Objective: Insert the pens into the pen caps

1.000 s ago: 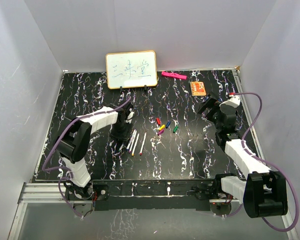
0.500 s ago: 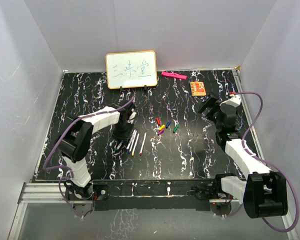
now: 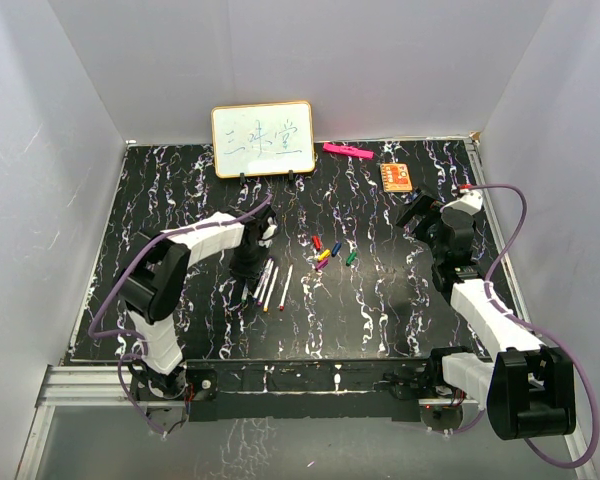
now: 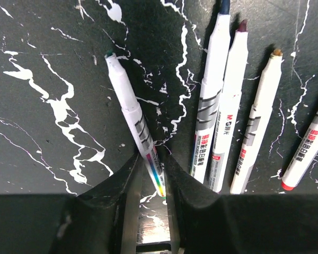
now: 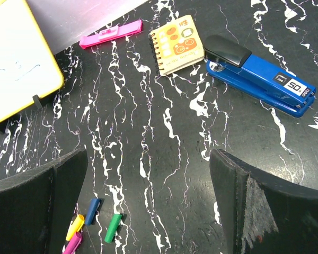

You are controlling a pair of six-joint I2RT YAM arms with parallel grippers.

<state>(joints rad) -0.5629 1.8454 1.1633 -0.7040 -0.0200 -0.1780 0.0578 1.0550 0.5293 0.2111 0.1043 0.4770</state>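
Note:
My left gripper (image 3: 247, 270) is low over the left end of the pen row. In the left wrist view my left gripper (image 4: 152, 168) is closing on a white pen with a green tip (image 4: 128, 103), near its rear end. Beside it lie a blue-tipped pen (image 4: 214, 74), a purple-tipped pen (image 4: 232, 100), an orange-tipped pen (image 4: 259, 116) and a red-ended pen (image 4: 307, 156). The caps lie together mid-table: red (image 3: 317, 242), yellow (image 3: 324, 254), blue (image 3: 336, 246), green (image 3: 351, 257), purple (image 3: 321, 264). My right gripper (image 5: 148, 159) is open and empty, raised to the right of the caps.
A small whiteboard (image 3: 263, 139) stands at the back. A flat pink bar (image 3: 347, 151) and a small spiral notebook (image 3: 396, 177) lie at the back right. A blue stapler (image 5: 259, 82) lies near the notebook. White walls enclose the table.
My left arm has shifted slightly to the right over the pens. The right arm has not moved.

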